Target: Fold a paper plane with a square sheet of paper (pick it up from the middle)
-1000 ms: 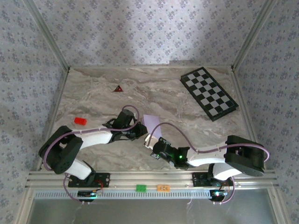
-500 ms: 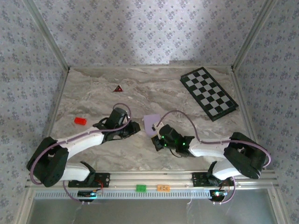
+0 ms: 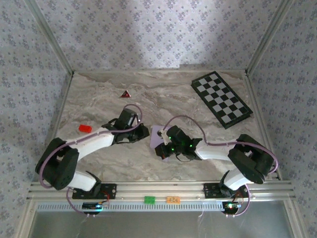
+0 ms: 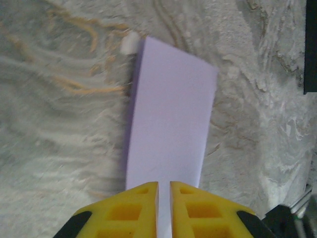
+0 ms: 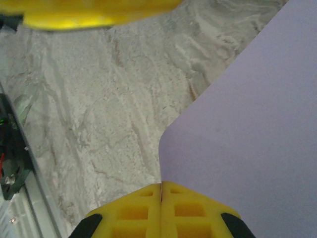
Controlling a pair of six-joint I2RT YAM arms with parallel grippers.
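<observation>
Starting at the near edge, a metal rail (image 3: pixel 158 188) carries a green tag (image 3: pixel 149 199) and an orange tag (image 3: pixel 173 199). Beyond it lies a table (image 3: pixel 129 166) with a grey-and-cream marble pattern. A small red block (image 3: pixel 85 128) sits at about 9 o'clock on it. Farther back, a dark red triangle (image 3: pixel 125 93) sits at 11 o'clock and a black-and-white checkered board (image 3: pixel 221 99) lies askew at 2 o'clock. Walls (image 3: pixel 148 34) papered in a pale floral print close in three sides.

The lilac sheet of paper (image 3: pixel 156 136) is near the table's middle, between the two arms. The right gripper (image 5: pixel 162 191) is at the sheet's 5 o'clock. Its yellow fingers are pressed together on a rounded corner, and the paper spreads away toward 1 o'clock in the wrist view. The left gripper (image 4: pixel 164 191) is at the sheet's 9 o'clock. Its fingers stand a sliver apart with nothing held in the gap, and the sheet runs out beyond them toward 12 o'clock. Whether the sheet touches the marble I cannot tell.
</observation>
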